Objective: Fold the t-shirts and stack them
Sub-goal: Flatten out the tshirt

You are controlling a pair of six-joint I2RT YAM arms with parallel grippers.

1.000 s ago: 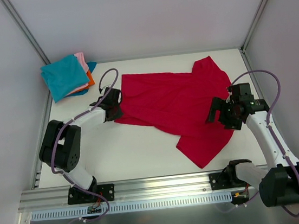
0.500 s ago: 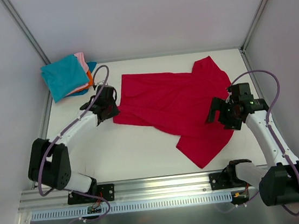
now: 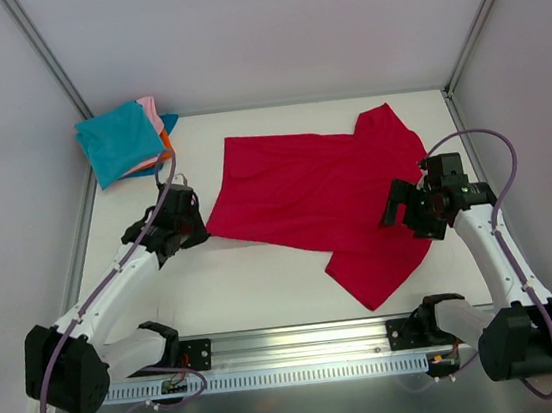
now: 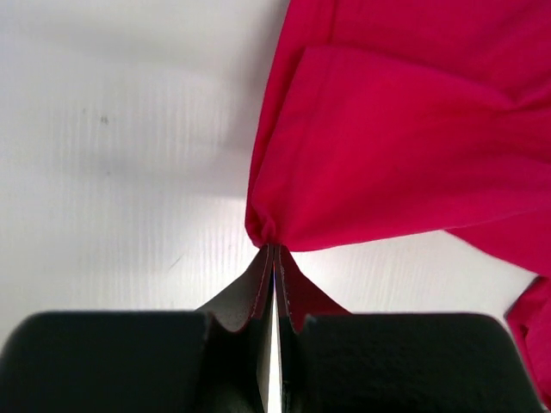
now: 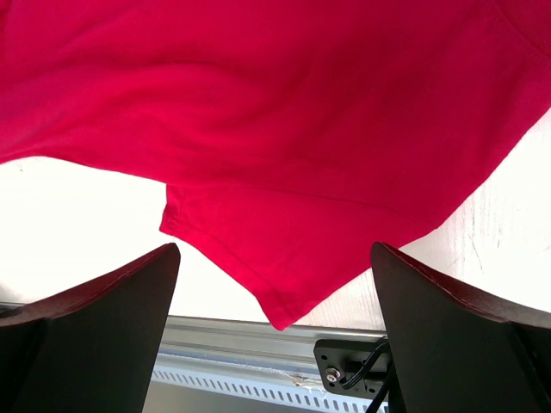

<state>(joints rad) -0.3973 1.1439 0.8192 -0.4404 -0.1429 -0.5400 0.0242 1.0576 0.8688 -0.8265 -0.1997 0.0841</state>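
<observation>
A large red t-shirt [image 3: 314, 187] lies spread across the middle of the white table, one sleeve toward the back right and one toward the near right. My left gripper [image 3: 202, 232] is shut on the shirt's left corner; the left wrist view shows the red cloth [image 4: 387, 146] bunched at the closed fingertips of that gripper [image 4: 274, 249]. My right gripper [image 3: 405, 213] hovers open over the shirt's right side. In the right wrist view the red shirt [image 5: 284, 112] lies below this gripper [image 5: 274, 258], with nothing between its fingers. Other folded t-shirts [image 3: 122, 140] are stacked at the back left, teal on top.
A metal rail [image 3: 303, 342] runs along the table's near edge and carries both arm bases. White walls and slanted frame posts close in the left, back and right sides. The right arm's cable [image 3: 496, 154] loops out toward the right wall.
My left arm has drawn back toward the near left, still shut on the shirt's corner, pulling the red shirt's left edge out that way. The right arm has not moved.
</observation>
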